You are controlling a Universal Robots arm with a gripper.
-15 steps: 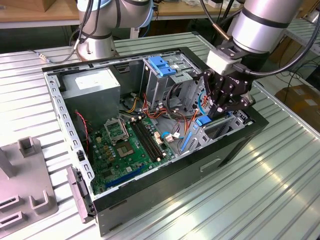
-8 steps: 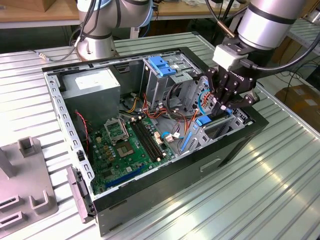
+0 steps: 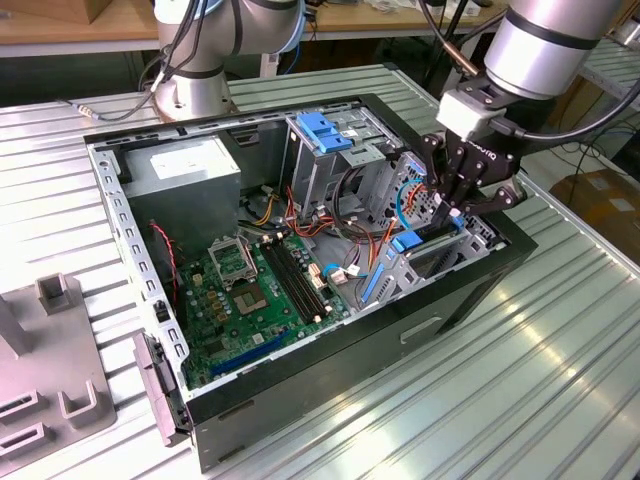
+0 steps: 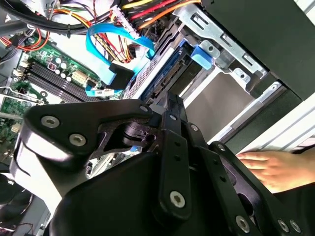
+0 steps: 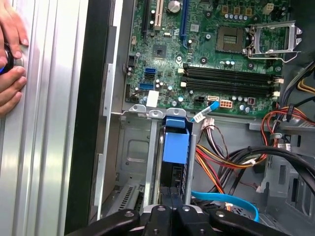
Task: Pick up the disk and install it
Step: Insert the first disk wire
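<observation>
The disk (image 5: 175, 147) stands on edge in a metal bay slot at the front of the open computer case (image 3: 300, 380), its blue frame facing up. The exterior view has the disk (image 3: 405, 243) in the case's corner on that view's right. My gripper (image 3: 447, 212) hangs right above it, fingers drawn together to a point. In both wrist views the gripper (image 4: 173, 101) (image 5: 171, 194) sits at the end of the disk (image 4: 170, 73). No gap shows between the fingers. Whether the tips touch the disk I cannot tell.
Inside the case are a motherboard (image 3: 255, 290), a grey power supply box (image 3: 185, 175), a metal cage with a blue top (image 3: 325, 135) and loose cables (image 5: 221, 162). A person's hand (image 5: 10, 59) rests on the ribbed table beside the case. A grey fixture (image 3: 50, 370) stands at the exterior view's left.
</observation>
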